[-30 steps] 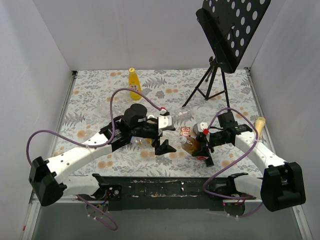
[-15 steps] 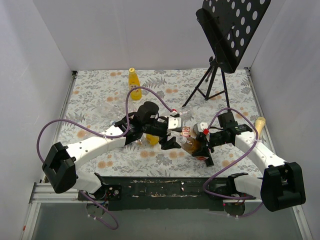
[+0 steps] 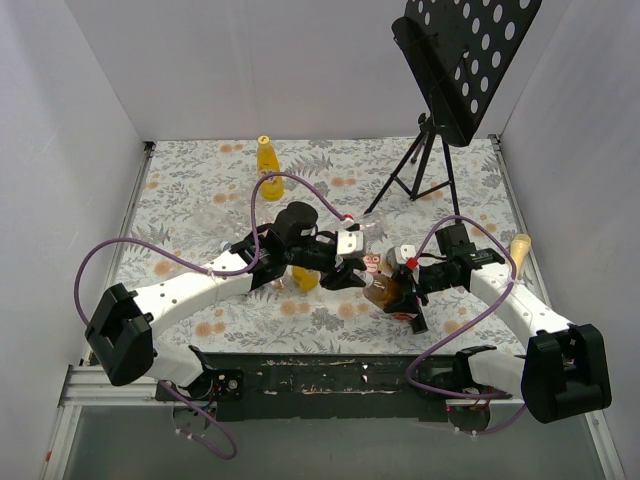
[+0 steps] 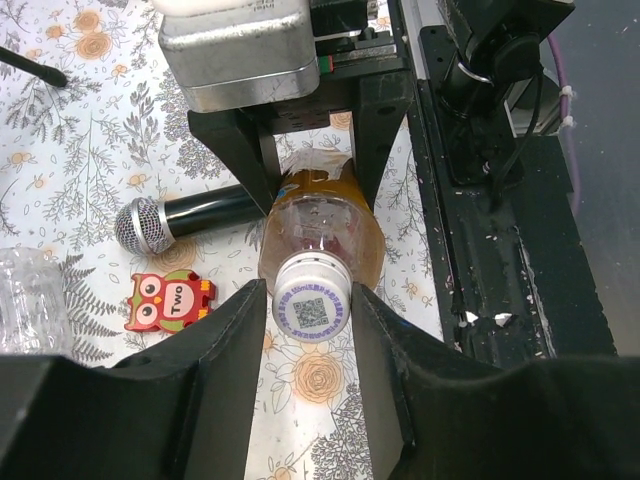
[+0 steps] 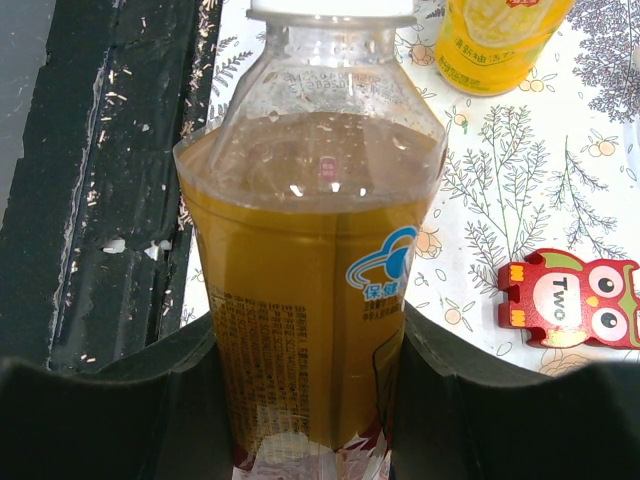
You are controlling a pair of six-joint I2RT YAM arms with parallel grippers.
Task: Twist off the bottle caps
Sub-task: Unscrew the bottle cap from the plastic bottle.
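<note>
The left fingers (image 4: 225,350) are closing in from wide apart onto the small white plastic screw cap (image 4: 312,305), one finger at each side of it. A second ago that arm hung further left, clear of the bottle. The grip for the twist is not made yet, so turning cannot begin.

The right fingers (image 5: 110,400) are clamped round the body of the squat clear plastic bottle of amber drink (image 5: 300,300), steadying it near the front of the flowered counter (image 3: 180,200). Whether its base rests there I cannot tell.

Just beside it lie a red owl-shaped tile (image 4: 168,300) and a black, grey-headed microphone (image 4: 190,215).
</note>
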